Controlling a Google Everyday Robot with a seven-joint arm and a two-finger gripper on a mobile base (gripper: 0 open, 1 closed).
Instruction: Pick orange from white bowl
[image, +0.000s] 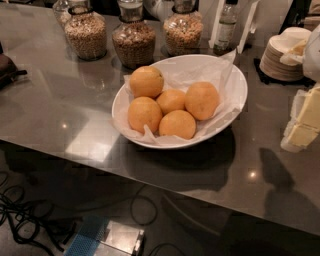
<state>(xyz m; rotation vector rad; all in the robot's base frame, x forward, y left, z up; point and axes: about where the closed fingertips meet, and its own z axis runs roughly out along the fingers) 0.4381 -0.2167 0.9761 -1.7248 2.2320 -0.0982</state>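
The hand (303, 120) hung right of the bowl (240, 80), with the nearest orange (202, 100) leftward inside it; the hand was spread.

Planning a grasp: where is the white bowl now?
The glossy white oval bowl sits mid camera view, before three glass jars; end effector at right edge.

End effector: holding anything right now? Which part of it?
Nothing visibly held. The end effector sits at the right edge of the view, partly cut off, apart from the white bowl; all five oranges lie in the bowl.
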